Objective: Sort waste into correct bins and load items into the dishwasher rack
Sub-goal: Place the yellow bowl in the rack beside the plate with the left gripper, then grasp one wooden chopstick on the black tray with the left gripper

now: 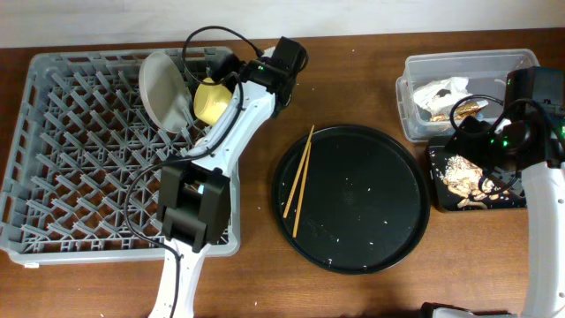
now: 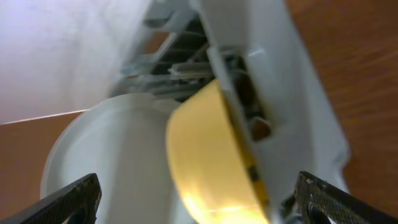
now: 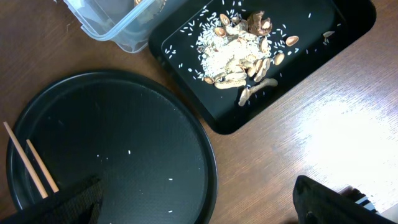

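Observation:
The dishwasher rack (image 1: 79, 177) fills the left of the table. The white plate (image 1: 163, 88) stands on edge in its far right part, with the yellow bowl (image 1: 210, 102) on edge beside it. My left gripper (image 1: 228, 87) hovers at the bowl. In the left wrist view the gripper (image 2: 198, 180) is open, its fingers spread either side of the bowl (image 2: 211, 162) and plate (image 2: 106, 162). The chopsticks (image 1: 300, 172) lie on the round black tray (image 1: 388, 212). My right gripper (image 3: 199, 199) is open and empty over that tray's right rim. No cups show.
The clear tub (image 1: 468, 66) at the back right holds the white napkin (image 1: 441, 91) and the shiny wrapper (image 1: 468, 108). The black rectangular tray (image 3: 348, 37) next to it holds food scraps (image 3: 242, 50). The left arm overlaps the rack's right edge.

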